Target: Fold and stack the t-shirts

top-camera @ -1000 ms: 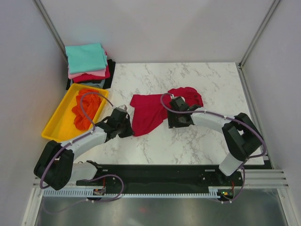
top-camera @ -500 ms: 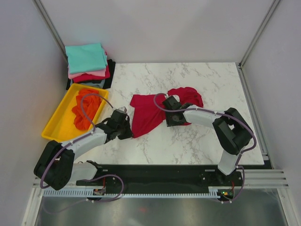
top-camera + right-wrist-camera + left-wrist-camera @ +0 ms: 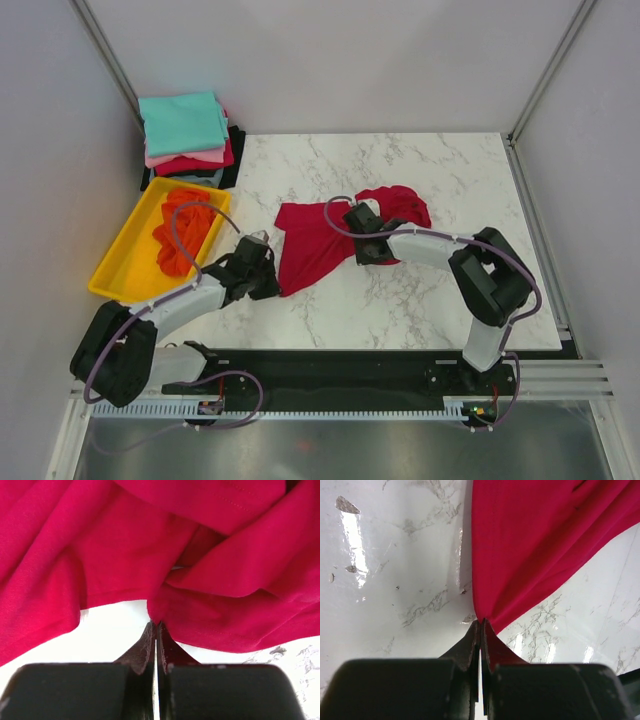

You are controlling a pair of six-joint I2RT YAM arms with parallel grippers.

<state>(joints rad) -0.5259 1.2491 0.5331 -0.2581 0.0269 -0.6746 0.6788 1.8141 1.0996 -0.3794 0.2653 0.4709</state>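
A crimson red t-shirt (image 3: 318, 238) lies rumpled on the marble table, its right part bunched (image 3: 400, 205). My left gripper (image 3: 266, 283) is shut on the shirt's near-left corner (image 3: 481, 621). My right gripper (image 3: 362, 250) is shut on a fold at the shirt's near edge (image 3: 155, 621), in the middle. A bright orange t-shirt (image 3: 183, 232) sits crumpled in the yellow tray (image 3: 122, 262). Folded t-shirts are stacked at the back left, teal (image 3: 182, 122) on top, with pink (image 3: 165, 158), red (image 3: 200, 162) and a darker one under it.
The yellow tray stands left of the table, beside my left arm. The folded stack rests on a black mat (image 3: 233, 160) at the back-left corner. White walls close in the table. Bare marble (image 3: 430, 300) spreads near and right of the shirt.
My right gripper closed on a fold at the shirt's near edge. The left gripper kept its hold and barely shifted.
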